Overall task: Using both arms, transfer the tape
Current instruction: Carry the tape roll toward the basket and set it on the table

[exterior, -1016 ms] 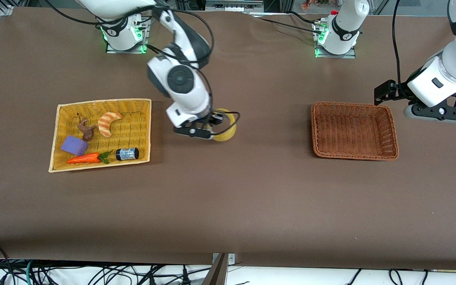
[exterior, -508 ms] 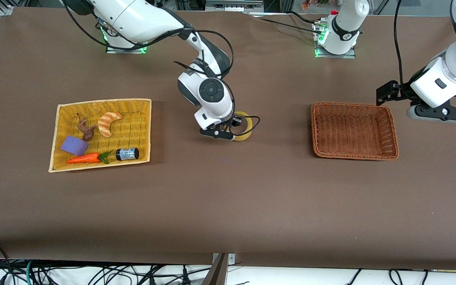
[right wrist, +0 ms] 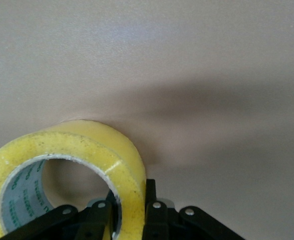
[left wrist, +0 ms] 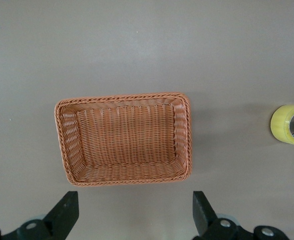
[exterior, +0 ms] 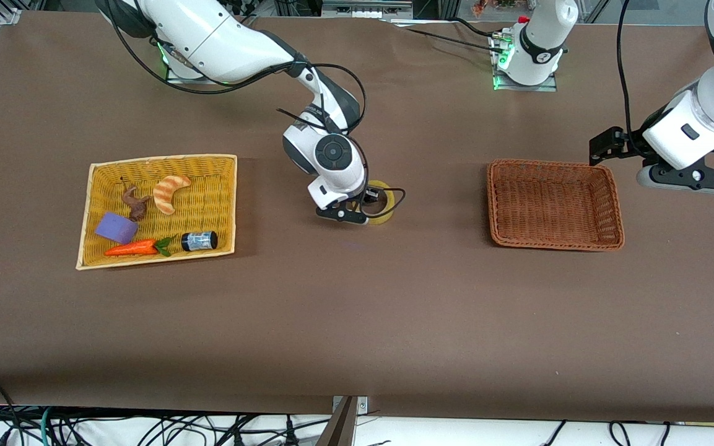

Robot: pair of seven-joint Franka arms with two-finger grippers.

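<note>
Brown cloth covered the table (exterior: 357, 322) from end to end, and we had two baskets on it: a yellow basket (exterior: 223, 162) toward the right arm's end, holding a croissant (exterior: 169, 192), a carrot (exterior: 134, 248), a purple block (exterior: 116, 227), a brown figure (exterior: 135, 202) and a small black cylinder (exterior: 199, 240), and a brown basket (exterior: 615, 214) toward the left arm's end with nothing in it.

Between the baskets, nearer the brown one, the tape (exterior: 385, 199) sat low at the table; we could not tell whether it touched the cloth. We judged this middle ground to be the handover spot, a place both arms could reach.

Our right gripper (exterior: 357, 214) was down at the roll. In the right wrist view its fingers (right wrist: 154, 212) were pinched across the wall of the tape (right wrist: 71, 160), one inside the grey core's hole and one against the yellow outer face, so the roll was clamped by its rim. That grip, as we read it, left most of the ring free for the other arm.

Our left gripper (exterior: 682, 176) waited in the air beside the brown basket, toward the left arm's end, well apart from the roll. Its fingers (left wrist: 66, 212) stood wide apart with nothing between them, and its camera looked down on the brown basket (left wrist: 187, 130) and the tape (left wrist: 287, 125) at the view's edge.
</note>
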